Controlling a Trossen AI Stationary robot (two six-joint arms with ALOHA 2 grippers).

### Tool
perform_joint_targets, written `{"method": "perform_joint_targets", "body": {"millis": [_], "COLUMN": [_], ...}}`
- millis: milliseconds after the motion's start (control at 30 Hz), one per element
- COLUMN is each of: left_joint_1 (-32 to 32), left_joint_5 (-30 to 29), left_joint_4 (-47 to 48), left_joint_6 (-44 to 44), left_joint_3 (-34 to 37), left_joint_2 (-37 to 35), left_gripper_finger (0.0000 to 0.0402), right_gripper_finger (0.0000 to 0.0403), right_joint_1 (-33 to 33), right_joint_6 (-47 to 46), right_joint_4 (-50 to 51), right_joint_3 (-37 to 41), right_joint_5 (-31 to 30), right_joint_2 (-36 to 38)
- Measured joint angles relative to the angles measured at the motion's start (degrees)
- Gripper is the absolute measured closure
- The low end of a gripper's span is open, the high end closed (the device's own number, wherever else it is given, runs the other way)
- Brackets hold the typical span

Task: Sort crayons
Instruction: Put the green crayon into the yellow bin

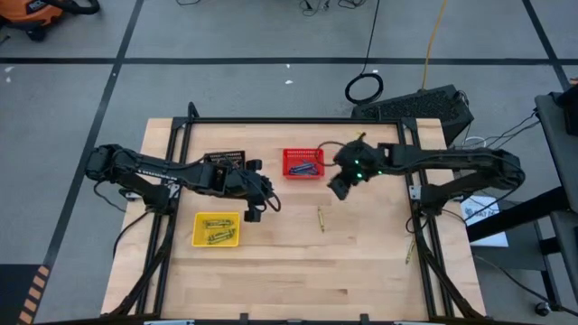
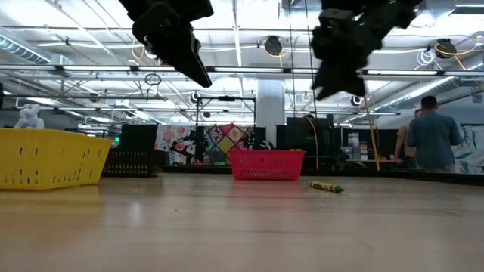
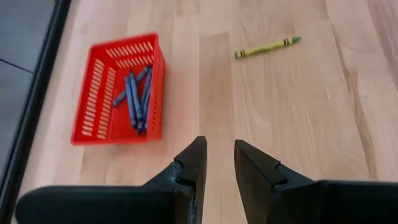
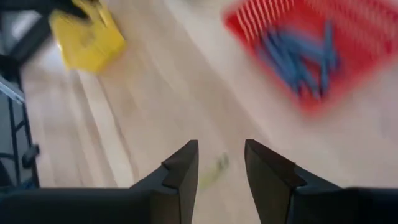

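One yellow-green crayon [image 1: 320,218] [image 2: 326,186] [image 3: 267,46] lies flat on the bare wood near the table's middle. Blue crayons [image 3: 134,99] [image 4: 298,59] lie in the red basket [image 1: 288,163] [image 3: 99,87] at the far middle. Yellow-green crayons [image 1: 218,225] lie in the yellow basket [image 1: 200,236] [image 2: 49,157] at the near left. My left gripper [image 1: 262,206] [image 3: 219,146] hangs open above the table between the two baskets. My right gripper [image 1: 336,188] [image 4: 221,149] hangs open above the wood just right of the red basket, with the loose crayon [image 4: 216,167] on the table below it.
A black basket [image 1: 224,160] [image 2: 128,161] stands at the far left, beside my left arm. The table's black frame rails run along its left, right and far edges. Bare wood stretches across the near half. A person [image 2: 432,136] stands in the room beyond the table.
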State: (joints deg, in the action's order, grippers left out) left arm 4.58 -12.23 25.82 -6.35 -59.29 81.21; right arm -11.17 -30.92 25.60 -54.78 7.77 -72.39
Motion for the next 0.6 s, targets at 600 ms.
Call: {"method": "perform_joint_targets", "body": {"millis": [600], "left_joint_1": [0.0], "left_joint_5": [0.0], "left_joint_4": [1.23], "left_joint_6": [0.05], "left_joint_3": [0.0], "left_joint_2": [0.0], "left_gripper_finger": [0.032], "right_gripper_finger": [0.0284], "right_joint_1": [19.05], "right_joint_6": [-34.3], "right_joint_4": [30.33], "right_joint_3": [0.02], "right_joint_5": [-0.11], "right_joint_2": [2.9]}}
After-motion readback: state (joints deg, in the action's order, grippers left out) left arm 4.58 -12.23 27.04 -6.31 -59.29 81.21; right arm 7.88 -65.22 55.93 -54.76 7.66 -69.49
